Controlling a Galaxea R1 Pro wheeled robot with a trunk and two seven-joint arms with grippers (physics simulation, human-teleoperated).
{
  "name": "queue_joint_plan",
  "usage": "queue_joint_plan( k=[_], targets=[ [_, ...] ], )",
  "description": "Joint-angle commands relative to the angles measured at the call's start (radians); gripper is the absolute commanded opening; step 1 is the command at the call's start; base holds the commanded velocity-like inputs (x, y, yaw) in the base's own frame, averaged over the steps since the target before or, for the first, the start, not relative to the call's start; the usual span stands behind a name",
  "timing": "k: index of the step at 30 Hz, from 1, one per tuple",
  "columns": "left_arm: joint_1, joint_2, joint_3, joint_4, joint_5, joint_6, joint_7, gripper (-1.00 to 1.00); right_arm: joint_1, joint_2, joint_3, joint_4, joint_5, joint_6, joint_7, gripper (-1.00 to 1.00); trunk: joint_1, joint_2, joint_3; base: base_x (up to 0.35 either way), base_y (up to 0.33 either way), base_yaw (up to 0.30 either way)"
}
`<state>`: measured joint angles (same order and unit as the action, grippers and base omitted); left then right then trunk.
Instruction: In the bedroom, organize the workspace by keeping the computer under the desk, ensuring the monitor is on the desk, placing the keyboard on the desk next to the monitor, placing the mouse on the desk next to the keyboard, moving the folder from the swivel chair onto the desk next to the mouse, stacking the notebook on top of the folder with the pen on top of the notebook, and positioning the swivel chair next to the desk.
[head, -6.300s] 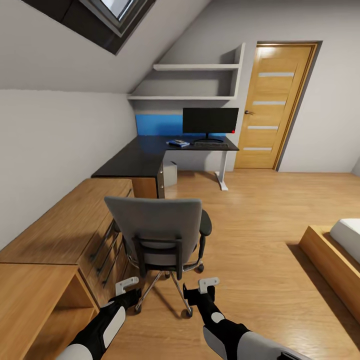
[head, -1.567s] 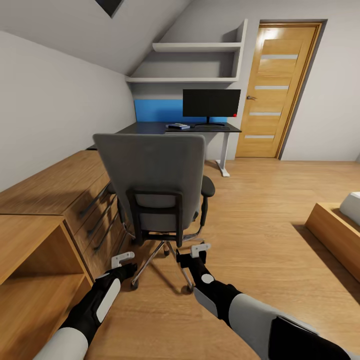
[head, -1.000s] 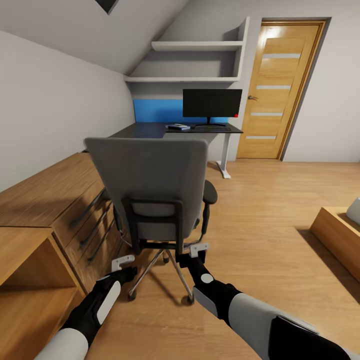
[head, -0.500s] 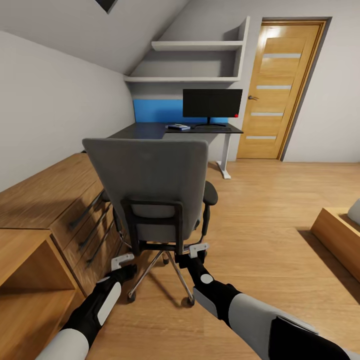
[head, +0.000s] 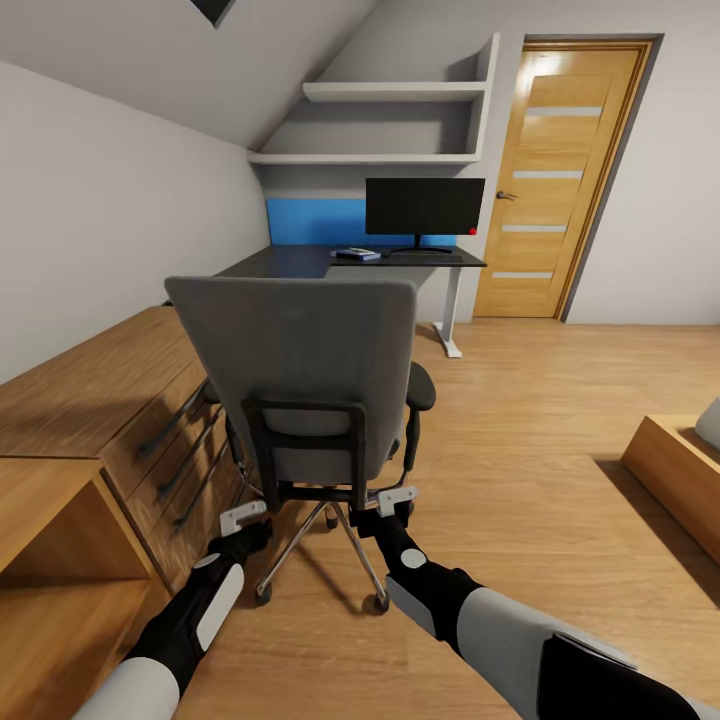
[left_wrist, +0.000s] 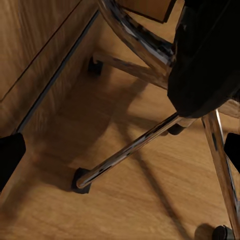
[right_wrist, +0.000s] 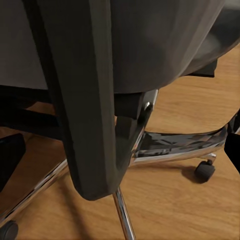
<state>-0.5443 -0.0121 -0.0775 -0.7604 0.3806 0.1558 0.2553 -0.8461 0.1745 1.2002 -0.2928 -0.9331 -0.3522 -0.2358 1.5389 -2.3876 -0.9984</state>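
Both fingers (head: 243, 517) apparently spread wide, swivel chair (head: 305, 375) base just ahead

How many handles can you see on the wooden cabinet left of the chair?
3. The dark bar handles sit on the wooden cabinet front, stacked: top, middle, bottom. The swivel chair stands close beside them and may hide more.

Head: behind swivel chair (head: 305, 375), facing desk (head: 290, 262).
Left wrist: close, down at chair's chrome base (left_wrist: 130, 147).
Right wrist: close under its seat.
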Motion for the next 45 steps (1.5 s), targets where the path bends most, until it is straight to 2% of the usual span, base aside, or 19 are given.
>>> queue_joint_plan(
  k=[1,5,16,28,45],
  targets=[
    [-0.001,0.001,-0.005,-0.002,0.009,-0.002,0.008,1.0,-0.001,0.0,0.009,0.0,-0.007,-0.004,-0.006,1.0,0.0,0.0,-0.001,0.0,0.0,0.0],
    [-0.001,-0.005,-0.009,-0.003,0.008,-0.012,0.008,1.0,-0.001,0.0,0.009,0.0,-0.006,-0.004,-0.006,1.0,0.0,0.0,-0.001,0.0,0.0,0.0],
    [-0.001,-0.039,-0.014,-0.006,0.006,-0.02,0.004,1.0,-0.001,0.0,0.009,0.0,-0.006,-0.004,-0.005,1.0,0.0,0.0,-0.001,0.0,0.0,0.0],
    [-0.001,-0.041,-0.013,-0.007,0.006,-0.024,-0.001,1.0,-0.001,0.0,0.009,0.0,-0.004,-0.004,-0.005,1.0,0.0,0.0,-0.001,0.0,0.0,0.0],
    [-0.001,-0.038,-0.014,-0.007,0.005,-0.024,-0.001,1.0,0.001,0.0,0.008,0.001,0.021,-0.004,-0.007,1.0,0.0,0.0,-0.001,0.0,0.0,0.0]
  ],
)
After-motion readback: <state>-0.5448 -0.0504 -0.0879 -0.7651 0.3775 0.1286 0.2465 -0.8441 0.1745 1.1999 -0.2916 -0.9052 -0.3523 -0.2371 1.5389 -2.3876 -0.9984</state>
